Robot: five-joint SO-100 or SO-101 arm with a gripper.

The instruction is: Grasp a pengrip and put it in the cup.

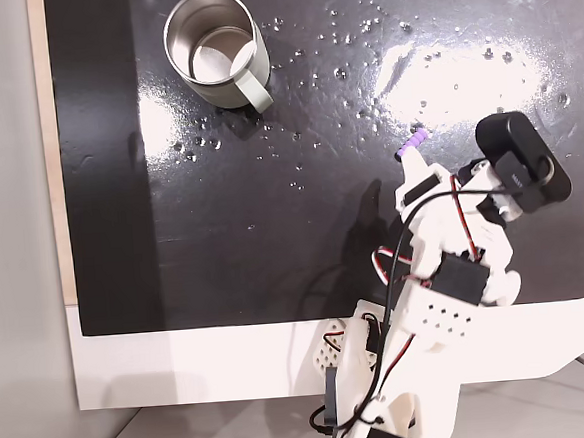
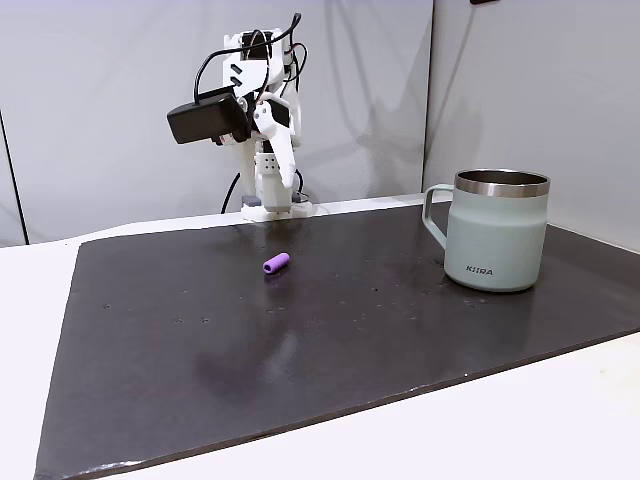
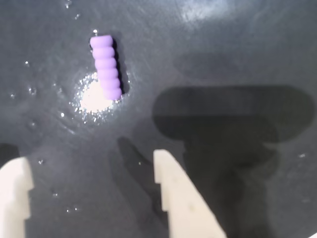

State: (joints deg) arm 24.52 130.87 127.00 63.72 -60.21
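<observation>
Gripper (image 3: 94, 168) is hanging above the black mat (image 2: 330, 340), jaws standing wide apart, nothing between them. In the wrist view two white fingers (image 3: 178, 198) are poking in from the bottom edge, one at the left corner, one near the middle, both clear of the mat surface as far as I can tell.

Pengrip (image 3: 106, 67) is lying flat on the mat just ahead of the gripper, roughly in line with the middle of the jaw gap in the wrist view, not touching either finger. It is a small purple ribbed tube, long axis running roughly away from the gripper, sitting by a bright glare patch.

In a fixed view from above, the pengrip (image 1: 411, 147) is showing right at the gripper's tip. In a fixed view from the side, the pengrip (image 2: 276, 263) is resting on the mat in front of and below the raised arm (image 2: 262, 130).

Cup (image 2: 497, 230) is standing upright, well apart from the gripper, off to the right in that side view, handle facing toward the arm's side. From above, the cup (image 1: 237, 77) is sitting near the far left of the mat, inside empty and shiny.

Mat is lying on a white tabletop (image 2: 520, 420).
</observation>
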